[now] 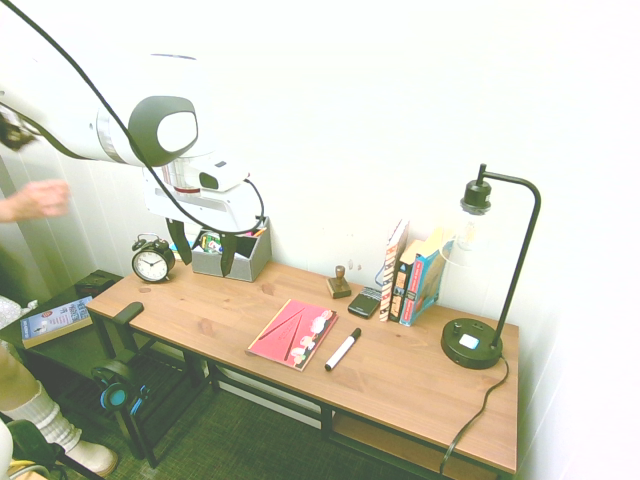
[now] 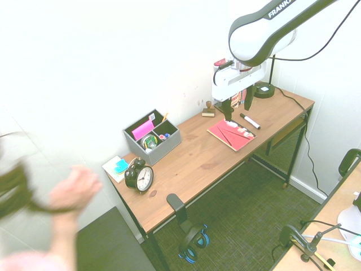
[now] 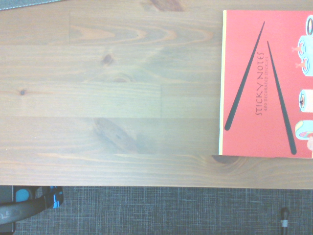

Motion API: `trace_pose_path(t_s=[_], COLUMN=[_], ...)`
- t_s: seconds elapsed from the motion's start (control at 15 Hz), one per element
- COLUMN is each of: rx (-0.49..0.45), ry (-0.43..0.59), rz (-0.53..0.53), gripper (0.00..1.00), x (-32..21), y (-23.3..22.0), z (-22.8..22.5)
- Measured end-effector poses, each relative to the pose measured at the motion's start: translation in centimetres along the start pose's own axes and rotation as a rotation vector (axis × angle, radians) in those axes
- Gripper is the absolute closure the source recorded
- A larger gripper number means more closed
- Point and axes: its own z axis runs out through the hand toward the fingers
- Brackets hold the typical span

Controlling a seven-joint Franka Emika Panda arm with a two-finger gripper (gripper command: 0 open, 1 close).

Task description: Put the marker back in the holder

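White-barrelled, the marker (image 1: 343,349) lies flat on your wooden surface (image 1: 400,385), just beside the red booklet (image 1: 293,333) at its 3 o'clock. Your grey holder (image 1: 240,255) sits well apart by the white wall, alarm clock (image 1: 152,261) beside it. Your gripper (image 1: 204,256) hangs released, empty, above the surface. Dark carpet (image 2: 242,209) lies below.

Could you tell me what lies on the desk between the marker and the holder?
The red sticky-notes booklet lies beside the marker, on the side toward the holder; beyond it is bare wood, as the first exterior view shows.
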Motion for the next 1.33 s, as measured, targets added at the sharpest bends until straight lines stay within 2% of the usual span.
trace_pose_path(t_s=[0.27,0.53,0.8,1.33], rx=[0.006,0.01,-0.016,-0.048], ry=[0.004,0.04,0.054,0.043], rz=[0.0,0.068,0.133,0.084], gripper=[0.0,0.0,0.0,0.0], x=[0.3,5.6,12.4,19.1], y=[0.0,3.3,7.8,9.7], z=[-0.2,0.0,5.3,16.5])
